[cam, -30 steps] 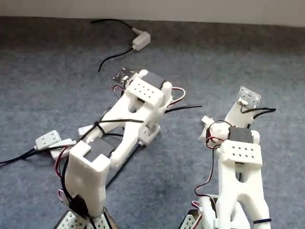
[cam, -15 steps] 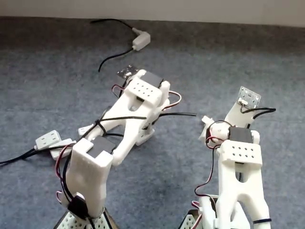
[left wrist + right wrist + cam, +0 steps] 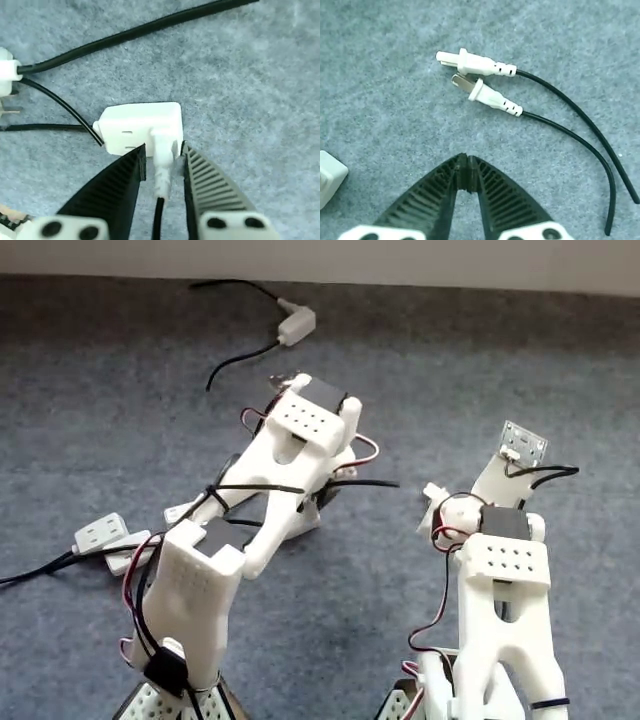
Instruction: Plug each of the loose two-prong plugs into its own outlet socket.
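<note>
My left gripper (image 3: pixel 164 161) is opening around a white two-prong plug (image 3: pixel 164 150) whose front is pushed into a white outlet block (image 3: pixel 137 127) on the grey carpet. Its black cord runs back between the fingers. In the high view the left arm (image 3: pixel 300 440) stretches over that spot and hides the block. My right gripper (image 3: pixel 466 172) hangs shut with nothing in it, above bare carpet. Just beyond it lie two loose white plugs (image 3: pixel 477 63) (image 3: pixel 492 96) side by side, with black cords trailing away. A corner of another white outlet (image 3: pixel 330 180) shows beside the right gripper.
A white outlet block (image 3: pixel 297 325) with a black cord lies at the far edge of the carpet. More white outlet blocks (image 3: pixel 103 533) lie near the left arm's base. Another white plug (image 3: pixel 6 80) and black cords (image 3: pixel 150 30) lie close to the left gripper.
The left arm has barely shifted, its gripper opening around the plug. The loose end of the black cord beside it has slid back toward the arm. The right arm has stayed still.
</note>
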`<act>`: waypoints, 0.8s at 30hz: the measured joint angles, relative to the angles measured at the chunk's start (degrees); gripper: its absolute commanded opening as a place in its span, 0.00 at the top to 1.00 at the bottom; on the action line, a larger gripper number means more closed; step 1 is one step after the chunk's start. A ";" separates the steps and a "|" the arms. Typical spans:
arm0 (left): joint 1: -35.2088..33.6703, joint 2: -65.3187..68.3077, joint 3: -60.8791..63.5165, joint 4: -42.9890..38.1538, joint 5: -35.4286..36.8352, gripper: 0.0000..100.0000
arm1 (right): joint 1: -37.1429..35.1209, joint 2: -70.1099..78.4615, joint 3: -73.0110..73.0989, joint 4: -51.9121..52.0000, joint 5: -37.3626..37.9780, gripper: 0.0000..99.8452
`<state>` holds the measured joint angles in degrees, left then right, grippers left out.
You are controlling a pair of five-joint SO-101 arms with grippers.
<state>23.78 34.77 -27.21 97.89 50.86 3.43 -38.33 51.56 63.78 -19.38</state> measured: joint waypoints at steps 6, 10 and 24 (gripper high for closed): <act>0.00 0.00 0.00 0.53 -8.26 0.85 | 0.00 0.00 0.00 0.00 0.00 0.99; 0.00 0.00 -0.79 0.53 -12.84 0.81 | 0.00 0.00 0.00 0.00 0.00 0.99; -9.14 0.09 -3.96 0.53 -50.73 0.75 | 0.00 0.00 0.00 0.00 0.00 0.99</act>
<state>14.64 34.86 -31.16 98.42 0.13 3.43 -38.33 51.56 63.78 -19.38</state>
